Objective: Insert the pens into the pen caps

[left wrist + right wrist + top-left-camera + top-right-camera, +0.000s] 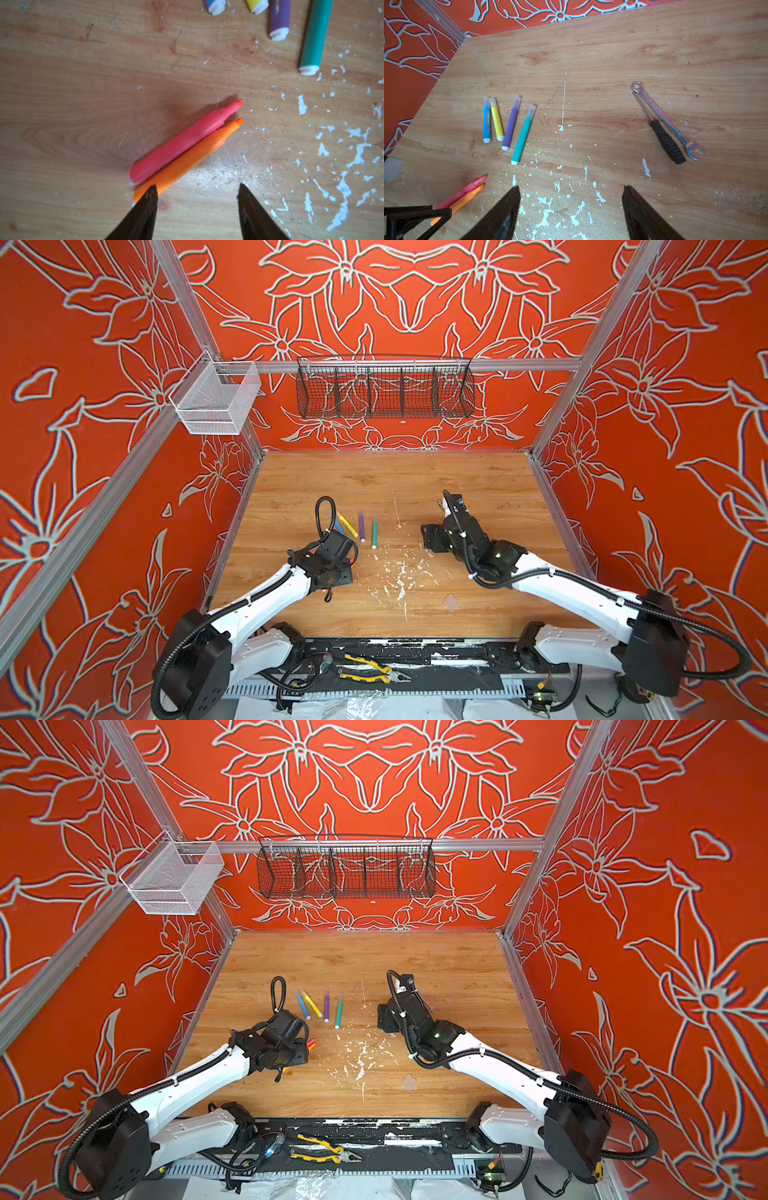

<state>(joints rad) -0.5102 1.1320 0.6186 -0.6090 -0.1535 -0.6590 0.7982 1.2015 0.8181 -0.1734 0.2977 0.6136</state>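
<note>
A pink-red pen (182,143) and an orange pen (187,160) lie side by side on the wooden table, both with bare tips. My left gripper (197,189) hangs open just above them. One of its fingertips (152,191) overlaps the orange pen's white end, and only bare table shows between the jaws. Farther back lie the blue pen (486,122), yellow pen (497,122), purple pen (510,128) and green pen (522,139), each with a clear pen cap (532,109) on its tip. My right gripper (571,189) is open and holds nothing, over white paint flecks.
A metal wrench (662,116) and a dark-handled screwdriver (667,143) lie on the table's right side. Paint flecks (401,576) cover the middle front. Yellow-handled pliers (374,670) rest on the front rail. A white basket (216,400) and a black wire basket (384,389) hang on the walls.
</note>
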